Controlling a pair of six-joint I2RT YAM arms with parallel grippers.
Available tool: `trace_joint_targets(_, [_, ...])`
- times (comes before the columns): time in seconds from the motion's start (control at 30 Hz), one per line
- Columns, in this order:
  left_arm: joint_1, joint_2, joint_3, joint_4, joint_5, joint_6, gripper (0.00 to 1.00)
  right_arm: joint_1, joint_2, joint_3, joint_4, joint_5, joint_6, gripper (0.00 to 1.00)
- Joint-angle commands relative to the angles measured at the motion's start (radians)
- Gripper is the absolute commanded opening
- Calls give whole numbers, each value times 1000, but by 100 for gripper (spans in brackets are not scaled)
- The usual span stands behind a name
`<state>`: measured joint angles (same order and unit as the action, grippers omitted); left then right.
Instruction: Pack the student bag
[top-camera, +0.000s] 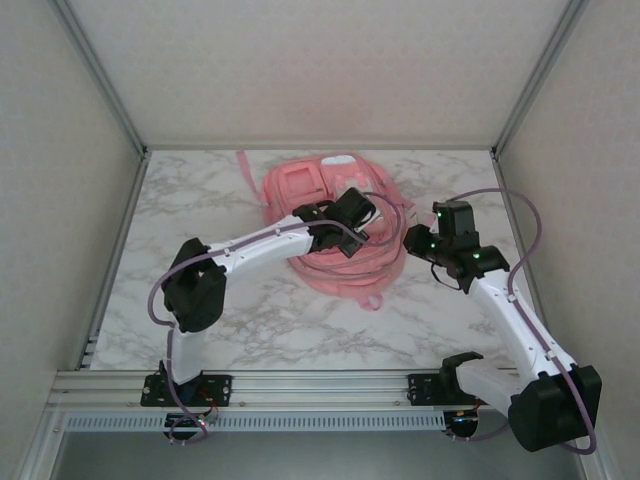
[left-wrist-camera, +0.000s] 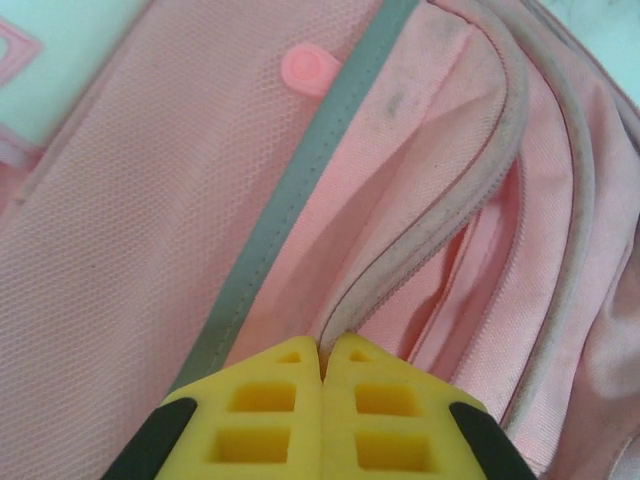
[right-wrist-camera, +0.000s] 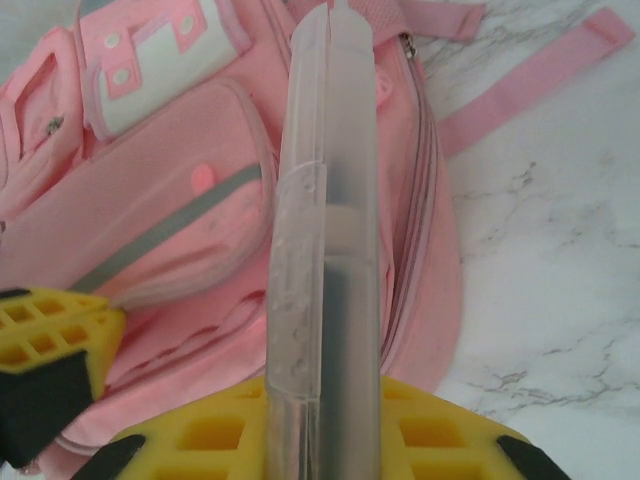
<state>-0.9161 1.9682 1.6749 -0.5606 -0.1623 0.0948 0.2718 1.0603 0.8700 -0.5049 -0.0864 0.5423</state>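
Left fingers (left-wrist-camera: 255, 420) pinch bag (left-wrist-camera: 150, 230); right fingers (right-wrist-camera: 200, 440) clamp case (right-wrist-camera: 325, 200).

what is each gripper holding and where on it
The left gripper pinches the student bag by the zippered edge of its opening; the right gripper grips a translucent case by its near end.

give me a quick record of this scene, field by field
table: marble, backpack lying on it
backpack: pink, front pockets up, main opening gaping
left jaws: pinched shut on the zipper edge of the opening
right jaws: closed on a clear plastic case, at the backpack's right side
packing: case not yet inside the backpack
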Motion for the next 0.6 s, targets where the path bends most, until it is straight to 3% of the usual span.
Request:
trace_joint_targets(0.0, [62, -53, 34, -3, 21, -73, 0, -8, -21, -24, 30, -53, 17, 11])
trace_joint_targets(0.2, [148, -84, 39, 42, 143, -219, 0, -6, -18, -81, 91, -208, 62, 12])
trace_joint_targets(0.3, [190, -81, 49, 55, 181, -268, 0, -6, -3, -131, 211, -334, 118, 12])
trace_joint_targets(0.43, [198, -67, 64, 56, 209, -286, 0, 7, 53, -177, 410, -469, 204, 12])
trace_joint_targets(0.57, [199, -66, 69, 62, 234, -304, 0, 34, 132, -160, 496, -513, 236, 12])
